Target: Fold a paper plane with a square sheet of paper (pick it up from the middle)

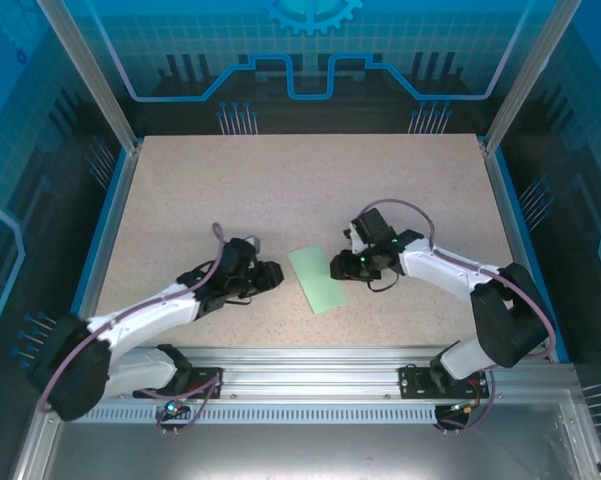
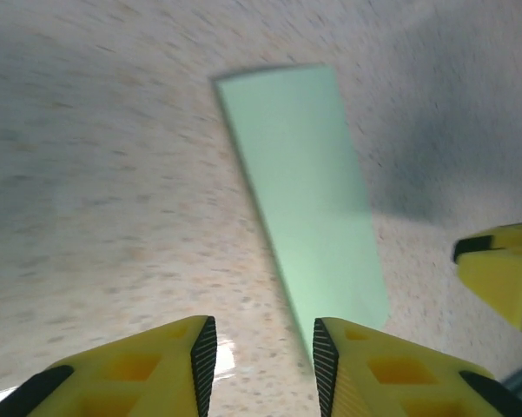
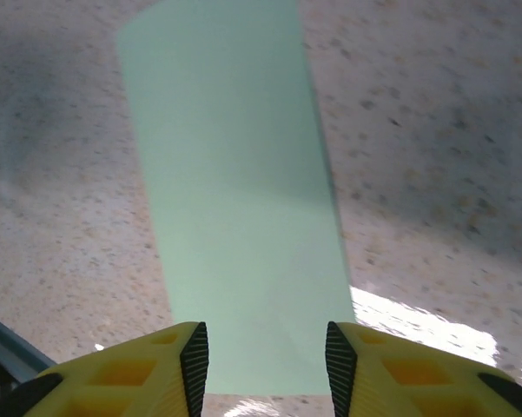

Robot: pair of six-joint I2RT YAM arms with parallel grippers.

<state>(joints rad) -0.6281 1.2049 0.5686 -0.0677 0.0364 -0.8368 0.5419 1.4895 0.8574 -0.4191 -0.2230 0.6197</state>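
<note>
Left pincer [image 2: 265,365]: released. Its two yellow jaws stood apart with bare table showing in the gap, and it grasped nothing.
Right pincer [image 3: 267,369]: also released. Its jaws stood apart above the near end of the paper and did not pinch it.
Sheet of paper [image 3: 234,200]: pale mint green, folded to a long narrow strip, and it lay flat on the table. Its short near edge ran across just nearer than the right pincer's tips and was wider than the gap between them. The strip stretched straight away from that pincer.
Paper from the left pincer: one corner lay just ahead of the inner pad of its right-hand finger [image 2: 326,369]. The strip ran on ahead, leaning slightly left.
Between the pincers: from above, the strip lay between the two, with the right pincer over its edge and the left one near it but apart.
Table [image 1: 280,180]: a speckled beige surface that reached beyond both pincers.
Back wall [image 1: 130,50]: a blue patterned panel, farthest from both.
</note>
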